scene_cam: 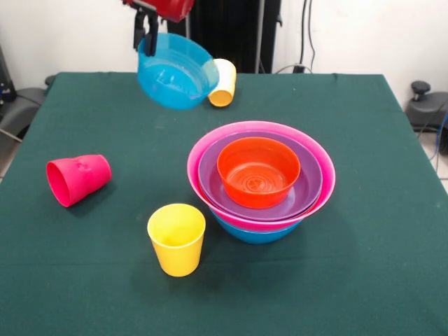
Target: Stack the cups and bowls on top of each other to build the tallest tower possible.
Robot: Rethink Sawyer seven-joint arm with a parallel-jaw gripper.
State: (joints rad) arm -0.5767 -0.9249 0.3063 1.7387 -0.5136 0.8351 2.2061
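Observation:
My gripper is shut on the rim of a blue bowl and holds it tilted in the air over the far left of the table. The tower stands right of the middle: a blue bowl lowest, then the big pink bowl, a purple bowl, and an orange bowl innermost. A yellow cup stands upright in front of it. A red-pink cup lies on its side at the left. Another yellow cup lies on its side behind the held bowl.
The green tablecloth covers the table. Black cables and robot parts sit off the table's far edge and right side.

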